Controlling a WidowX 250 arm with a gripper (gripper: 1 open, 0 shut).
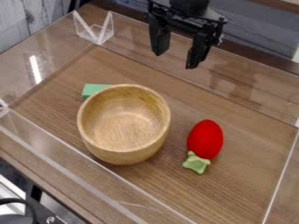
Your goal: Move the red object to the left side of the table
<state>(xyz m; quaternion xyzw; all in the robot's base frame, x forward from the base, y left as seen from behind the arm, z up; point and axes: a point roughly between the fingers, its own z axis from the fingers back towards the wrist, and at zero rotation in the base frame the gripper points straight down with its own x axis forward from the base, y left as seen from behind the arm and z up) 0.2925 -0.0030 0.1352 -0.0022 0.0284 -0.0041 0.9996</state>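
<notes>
Camera view shows the red object (205, 137) lying on the desk (251, 131) in the lower right part of the frame. It is a small red egg shape, with its light green leafy cap at its lower left end, so the cap points toward the bottom edge of the picture. Nothing touches it except the desk under it.

The claw (181, 49) hangs at the top of the frame, a little right of the middle, well apart from the red object and higher in the picture. It is black, it points down, and its fingers (156, 39) stand spread with a clear gap between them; it carries nothing. Its upper part and the arm above it are cut off by the top edge of the frame.

Just left of the red object, near but apart from it, stands a round wooden bowl (122, 123), much larger than the red object, and its inside looks bare. Behind the bowl, at its upper left rim, a flat green piece (93, 89) lies on the desk; the bowl hides part of it, so its full shape cannot be told.

Clear acrylic walls (93, 31) edge the desk and give reflections, which makes their borders hard to follow. Dark shapes at the lower left corner are cut off and I cannot make them out.
</notes>
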